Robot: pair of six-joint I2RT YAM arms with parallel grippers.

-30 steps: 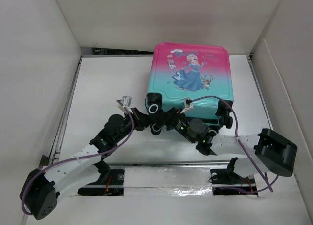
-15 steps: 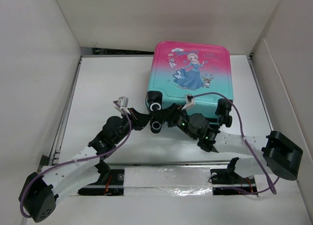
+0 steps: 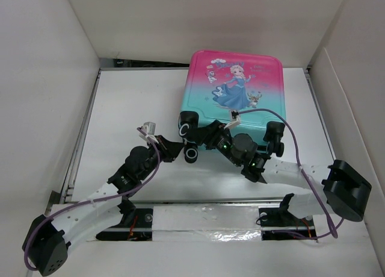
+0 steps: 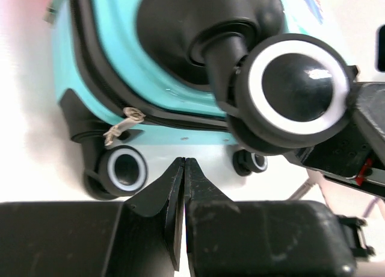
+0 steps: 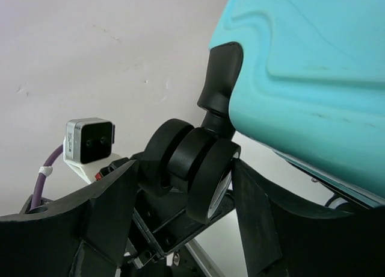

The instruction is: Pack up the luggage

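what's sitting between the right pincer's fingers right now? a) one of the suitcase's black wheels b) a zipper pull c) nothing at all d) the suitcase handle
a: in the right wrist view a black double wheel of the luggage sits between the fingers of the right pincer.

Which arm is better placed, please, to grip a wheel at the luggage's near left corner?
Right. The right arm holds its jaws open on either side of a wheel of the luggage, so closing should grip it. The left arm has its jaws shut and empty, short of the wheels.
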